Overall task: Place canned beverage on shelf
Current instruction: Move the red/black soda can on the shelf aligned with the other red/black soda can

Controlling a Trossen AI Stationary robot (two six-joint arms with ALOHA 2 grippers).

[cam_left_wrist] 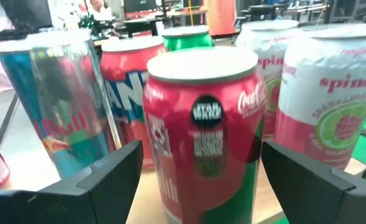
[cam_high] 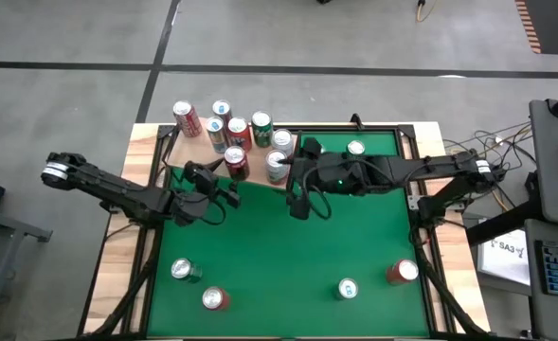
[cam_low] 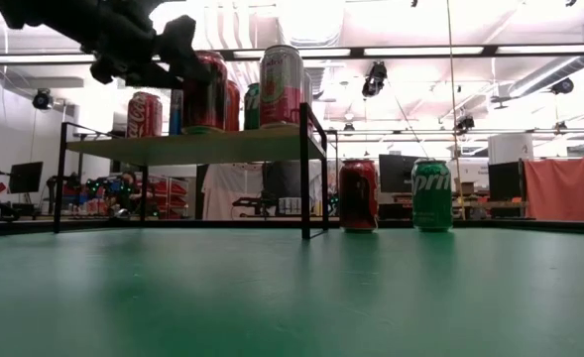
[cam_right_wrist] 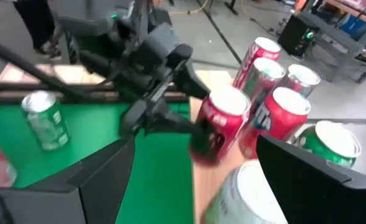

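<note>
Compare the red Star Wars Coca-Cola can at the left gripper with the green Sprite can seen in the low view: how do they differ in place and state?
The red Coca-Cola can stands on the shelf among other cans; the Sprite can stands on the green table beside the shelf. The Coca-Cola can sits between the left gripper's spread fingers, with no clear gap either side; nothing is at the Sprite can. Both are upright.
</note>
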